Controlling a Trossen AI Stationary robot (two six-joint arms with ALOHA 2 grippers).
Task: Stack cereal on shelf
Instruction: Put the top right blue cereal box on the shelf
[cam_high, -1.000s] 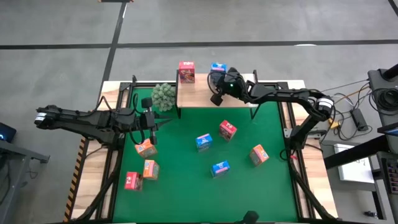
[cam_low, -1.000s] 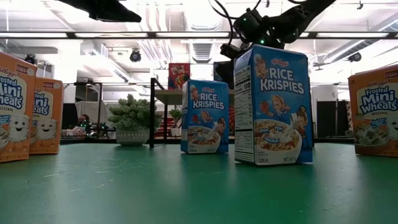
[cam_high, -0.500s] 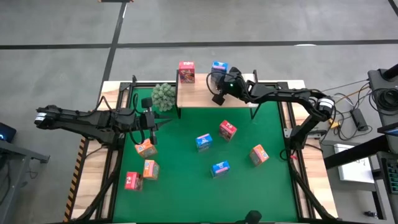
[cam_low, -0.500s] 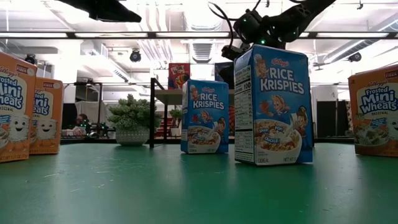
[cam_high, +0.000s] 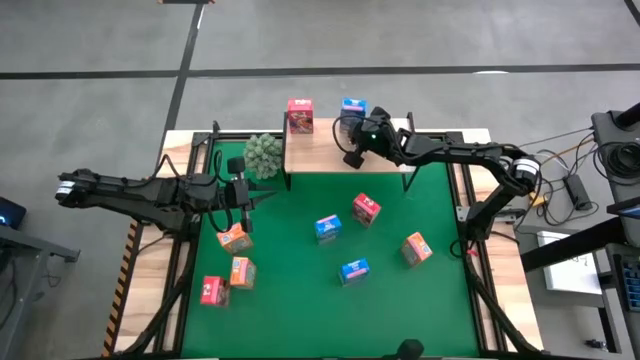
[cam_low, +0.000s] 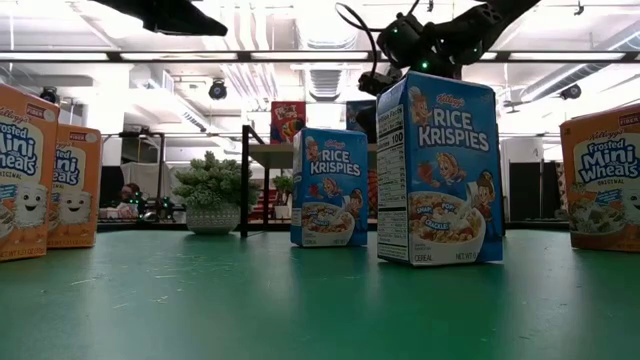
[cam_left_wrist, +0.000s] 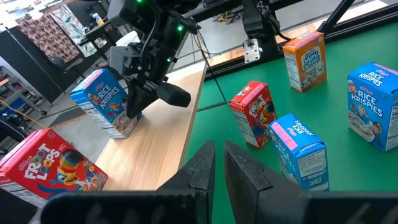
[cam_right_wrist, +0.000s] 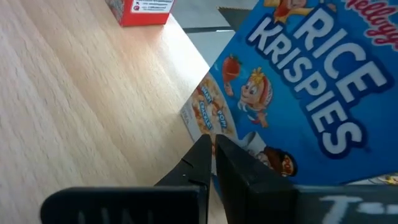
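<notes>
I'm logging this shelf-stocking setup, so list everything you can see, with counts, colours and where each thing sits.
pink-red cardboard cereal boxes: three; one on the shelf, two on the mat
blue cardboard cereal boxes: three; one on the shelf, two mid-mat
orange cardboard cereal boxes: three; all on the mat, two left, one right
light wooden shelf board: one; at the table's far edge
green spiky plant ball: one; just left of the shelf
green mat: one; covering the table
left gripper: shut, empty, over the mat's left side
right gripper: shut, empty, over the shelf beside the blue box
</notes>
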